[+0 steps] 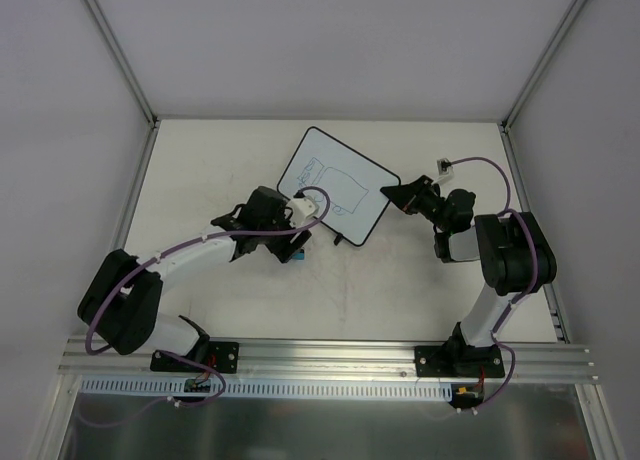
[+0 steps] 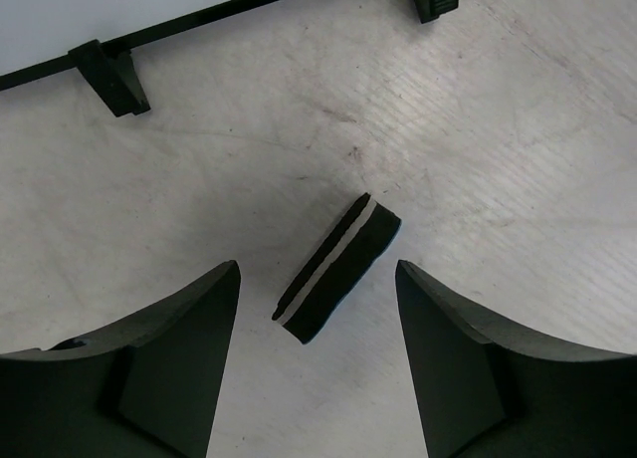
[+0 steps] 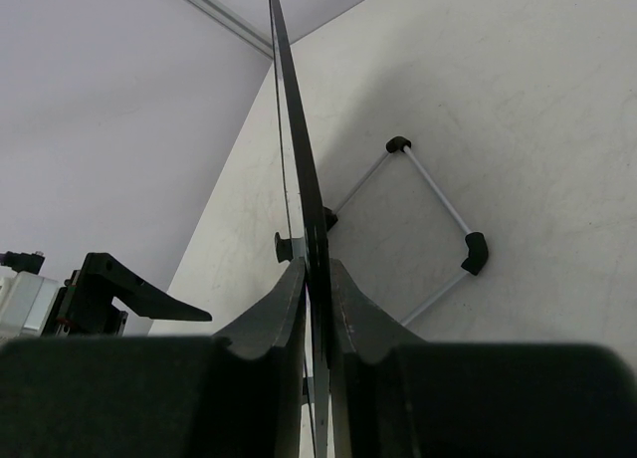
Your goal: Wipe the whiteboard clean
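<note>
The whiteboard (image 1: 335, 185) stands tilted at the table's middle back, with blue scribbles on its face. My right gripper (image 1: 397, 195) is shut on its right edge; in the right wrist view the board (image 3: 297, 149) runs edge-on between the closed fingers (image 3: 289, 299). My left gripper (image 1: 290, 242) hovers in front of the board's lower edge, open. The small blue-and-black eraser (image 1: 300, 255) lies on the table, and in the left wrist view it (image 2: 343, 264) sits slanted between the spread fingers (image 2: 199, 329), untouched. The board's black rim and a foot (image 2: 109, 75) show beyond it.
A thin wire frame with black corners (image 3: 438, 214) lies on the table behind the board. A small white plug (image 1: 445, 164) sits at the back right. Metal posts and grey walls enclose the table; an aluminium rail (image 1: 330, 355) runs along the front.
</note>
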Controlling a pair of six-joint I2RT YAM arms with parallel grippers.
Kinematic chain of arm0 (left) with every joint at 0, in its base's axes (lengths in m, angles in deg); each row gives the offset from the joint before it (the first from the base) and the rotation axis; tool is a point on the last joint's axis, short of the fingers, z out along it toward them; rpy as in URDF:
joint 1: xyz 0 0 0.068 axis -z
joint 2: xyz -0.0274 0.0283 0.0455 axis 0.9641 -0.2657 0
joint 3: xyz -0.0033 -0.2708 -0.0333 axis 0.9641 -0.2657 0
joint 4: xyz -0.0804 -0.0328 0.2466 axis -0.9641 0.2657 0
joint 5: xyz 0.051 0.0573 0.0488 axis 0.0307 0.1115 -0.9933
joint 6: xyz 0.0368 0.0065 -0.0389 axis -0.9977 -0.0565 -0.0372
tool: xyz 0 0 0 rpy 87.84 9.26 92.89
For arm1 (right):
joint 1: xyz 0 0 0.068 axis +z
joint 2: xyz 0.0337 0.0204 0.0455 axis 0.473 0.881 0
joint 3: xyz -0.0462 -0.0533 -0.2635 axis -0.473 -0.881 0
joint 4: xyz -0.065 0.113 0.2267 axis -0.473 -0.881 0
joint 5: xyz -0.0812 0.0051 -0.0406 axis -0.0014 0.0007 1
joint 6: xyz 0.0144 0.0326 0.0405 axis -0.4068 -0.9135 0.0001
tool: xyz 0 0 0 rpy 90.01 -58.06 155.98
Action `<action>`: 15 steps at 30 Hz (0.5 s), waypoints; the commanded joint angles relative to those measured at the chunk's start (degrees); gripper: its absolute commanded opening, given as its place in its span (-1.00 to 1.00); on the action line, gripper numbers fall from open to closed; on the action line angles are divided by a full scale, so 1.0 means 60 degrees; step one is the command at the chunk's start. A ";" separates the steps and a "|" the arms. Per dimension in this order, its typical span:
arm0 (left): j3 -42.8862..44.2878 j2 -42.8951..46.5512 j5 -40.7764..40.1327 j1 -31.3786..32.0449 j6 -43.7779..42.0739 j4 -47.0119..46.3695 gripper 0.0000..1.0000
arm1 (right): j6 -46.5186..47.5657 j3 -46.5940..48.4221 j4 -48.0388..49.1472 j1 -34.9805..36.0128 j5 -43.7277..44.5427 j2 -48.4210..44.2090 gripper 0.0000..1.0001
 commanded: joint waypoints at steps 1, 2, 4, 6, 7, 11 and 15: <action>0.0484 -0.0175 0.0910 0.0069 -0.0810 0.0383 0.29 | 0.0209 0.0246 0.0128 -0.0007 0.0006 0.0147 -0.76; 0.0557 -0.0204 0.1201 0.0069 -0.0869 0.0486 0.29 | 0.0180 0.0260 0.0113 -0.0007 -0.0008 0.0162 -0.76; 0.0572 -0.0219 0.1729 0.0069 -0.0957 0.0589 0.34 | 0.0180 0.0260 0.0113 -0.0007 -0.0023 0.0162 -0.76; 0.0587 -0.0248 0.1951 0.0069 -0.0943 0.0604 0.46 | 0.0209 0.0246 0.0113 0.0007 -0.0023 0.0133 -0.76; 0.0587 -0.0292 0.1878 0.0069 -0.0957 0.0633 0.48 | 0.0209 0.0231 0.0113 -0.0007 -0.0023 0.0118 -0.76; 0.0893 -0.0789 0.1717 0.0083 -0.0943 0.0955 0.40 | 0.0209 0.0231 0.0128 -0.0007 -0.0008 0.0133 -0.76; 0.1245 -0.1449 0.1249 0.0069 -0.0767 0.1248 0.26 | 0.0224 0.0202 0.0113 -0.0007 0.0006 0.0103 -0.76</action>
